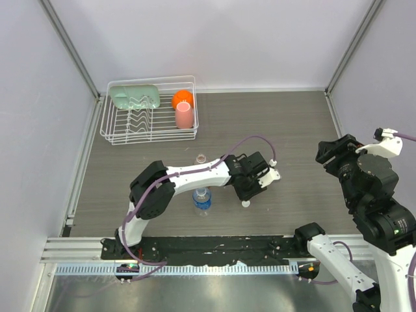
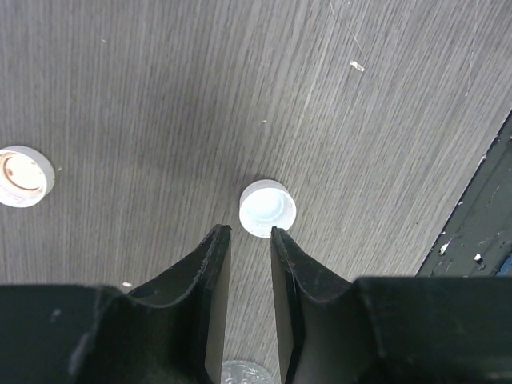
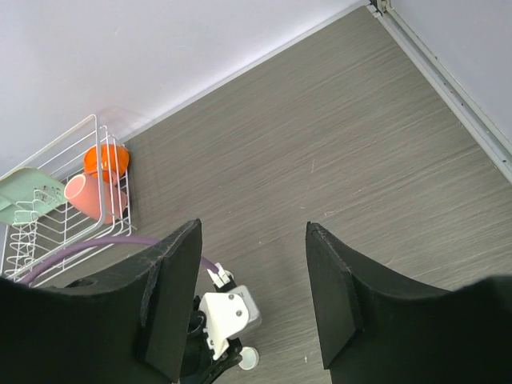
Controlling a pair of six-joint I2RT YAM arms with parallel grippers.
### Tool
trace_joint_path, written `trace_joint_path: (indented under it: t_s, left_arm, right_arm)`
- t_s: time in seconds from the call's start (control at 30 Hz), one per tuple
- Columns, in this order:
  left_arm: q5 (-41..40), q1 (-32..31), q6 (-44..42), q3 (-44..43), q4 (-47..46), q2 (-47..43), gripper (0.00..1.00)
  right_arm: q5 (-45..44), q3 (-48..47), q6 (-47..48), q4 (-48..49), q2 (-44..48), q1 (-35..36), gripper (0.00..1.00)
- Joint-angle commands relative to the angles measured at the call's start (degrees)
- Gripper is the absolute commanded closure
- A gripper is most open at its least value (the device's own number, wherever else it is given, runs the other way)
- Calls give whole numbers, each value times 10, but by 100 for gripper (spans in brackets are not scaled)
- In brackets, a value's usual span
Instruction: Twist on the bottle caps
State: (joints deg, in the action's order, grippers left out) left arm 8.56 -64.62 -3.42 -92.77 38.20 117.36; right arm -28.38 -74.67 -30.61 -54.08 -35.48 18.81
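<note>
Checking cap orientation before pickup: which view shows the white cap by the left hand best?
Left wrist: the white cap lies open side up, just ahead of the left hand. Top external shows a speck; right wrist, a small disc at its bottom edge.
</note>
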Motion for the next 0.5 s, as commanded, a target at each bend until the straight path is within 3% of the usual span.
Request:
trace_joint_path:
  t_s: [0.0, 0.47]
  left_arm:
    - [-3, -8, 3, 8, -26, 14, 70]
    - [-15, -8, -7, 22, -40, 30, 69]
  right_arm:
    - [3, 2, -7, 10, 2, 2, 40]
    - [12, 5, -3, 13, 0, 2, 41]
